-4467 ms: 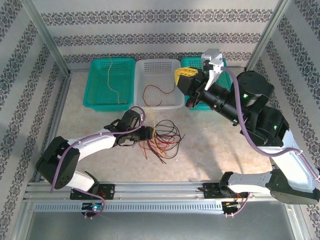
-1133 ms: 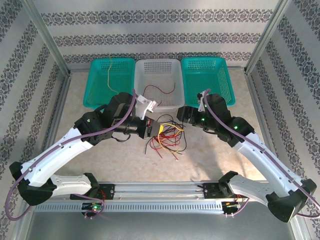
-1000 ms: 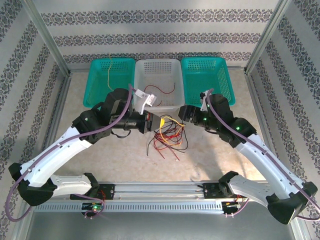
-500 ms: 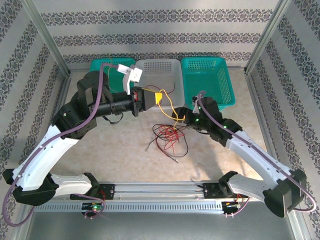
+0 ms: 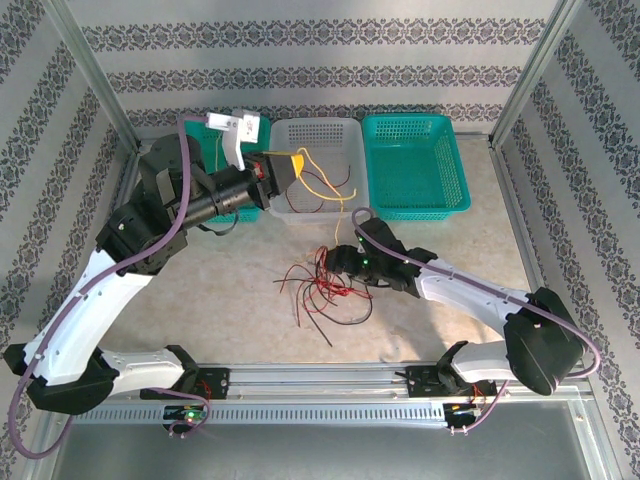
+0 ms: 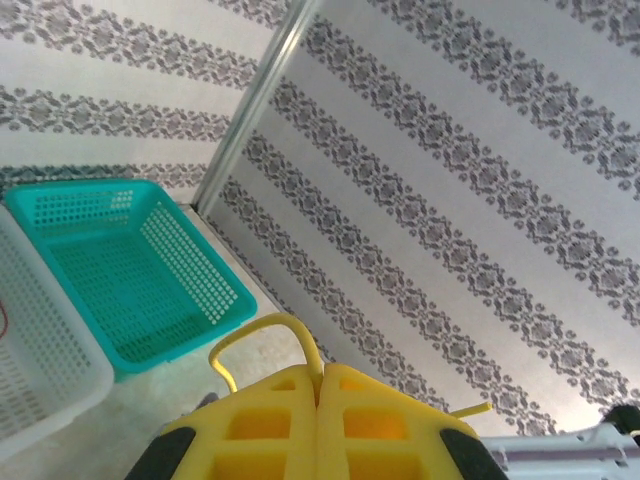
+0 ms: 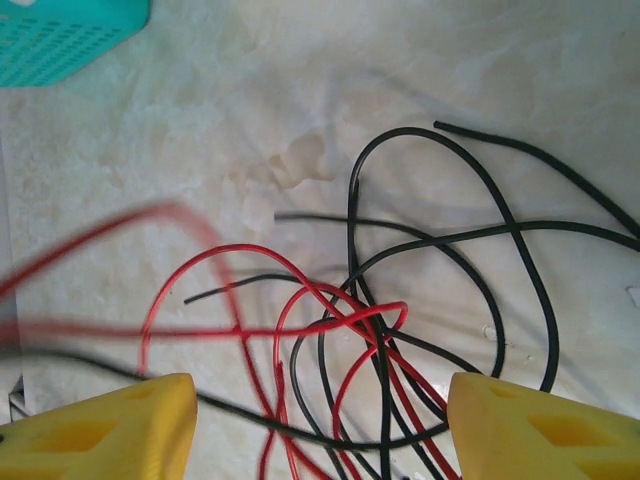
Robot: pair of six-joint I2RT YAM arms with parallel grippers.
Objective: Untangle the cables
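Yellow fingers of the left gripper (image 6: 320,375) are pressed tight together on a yellow cable (image 6: 262,325), which loops out just past their tips and hangs down from them over the white basket (image 5: 315,125). A red cable (image 5: 318,203) lies in that basket, beneath the clamped jaws. To one side of the jaws stands a teal basket (image 6: 120,270); on the other side a second teal basket (image 5: 213,140) sits mostly hidden behind the left arm.

The right gripper (image 7: 320,390) is spread wide and grips nothing. The red and black cables (image 5: 325,290) lie tangled on the table between and just ahead of its jaws.

The table (image 5: 200,300) is pale, marbled beige. Around it rise walls (image 5: 320,75) papered in grey damask stripes, with aluminium frame posts (image 5: 95,75) at the corners.
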